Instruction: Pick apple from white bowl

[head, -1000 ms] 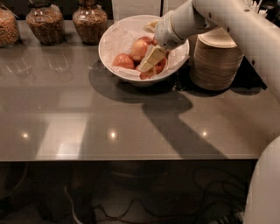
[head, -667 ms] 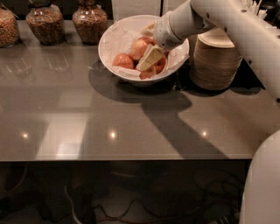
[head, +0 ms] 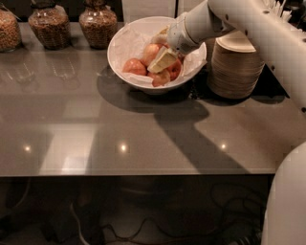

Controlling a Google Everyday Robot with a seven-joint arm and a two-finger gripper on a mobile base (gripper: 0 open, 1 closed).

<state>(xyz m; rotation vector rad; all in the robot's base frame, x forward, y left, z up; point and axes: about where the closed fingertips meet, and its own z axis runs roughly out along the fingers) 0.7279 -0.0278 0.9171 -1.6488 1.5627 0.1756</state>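
Note:
The white bowl (head: 119, 38), lined with crinkled white paper, stands at the back middle of the grey table (head: 143, 129). Several red-yellow apples lie in it: one at the left (head: 135, 67), one in the middle (head: 149, 51), one at the right (head: 175, 71). My gripper (head: 161, 57) reaches in from the upper right on the white arm (head: 224, 14) and sits down among the apples, touching the middle one. It hides part of the fruit behind it.
A stack of beige disposable bowls (head: 236, 67) stands right of the white bowl, under my arm. Three glass jars of grains (head: 47, 24), (head: 98, 21), (head: 7, 31) line the back left. The table's front edge runs across the lower middle.
My gripper has been closing inside the bowl. The apples and the bowl have stayed in place.

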